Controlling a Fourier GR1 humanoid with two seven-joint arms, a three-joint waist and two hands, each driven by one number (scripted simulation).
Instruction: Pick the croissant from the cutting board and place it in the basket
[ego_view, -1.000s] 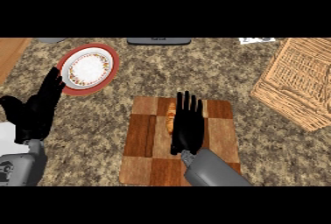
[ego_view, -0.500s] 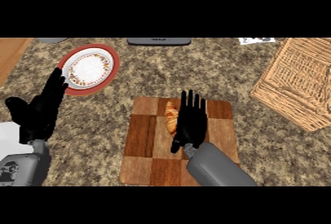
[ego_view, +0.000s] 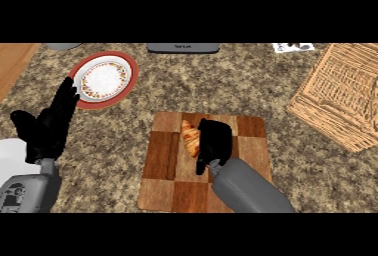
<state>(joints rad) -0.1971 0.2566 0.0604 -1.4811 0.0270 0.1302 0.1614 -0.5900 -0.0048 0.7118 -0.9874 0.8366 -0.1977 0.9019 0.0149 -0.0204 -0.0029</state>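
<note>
A golden croissant (ego_view: 190, 138) lies on the upper middle of the wooden cutting board (ego_view: 165, 170). My right hand (ego_view: 214, 142) sits over the croissant's right side with its fingers curled down onto it, so only the left part of the pastry shows. The wicker basket (ego_view: 345, 95) stands at the right edge of the counter, apart from the board. My left hand (ego_view: 50, 127) rests open at the left, fingers up, holding nothing.
A red-rimmed patterned plate (ego_view: 105, 80) lies at the upper left, just above my left hand. A grey appliance (ego_view: 183, 48) stands at the back edge and a printed paper (ego_view: 293, 47) lies to its right. Speckled stone counter separates board and basket.
My right hand's fingers, straight before, have curled down over the croissant. The left hand has shifted slightly to the right and up.
</note>
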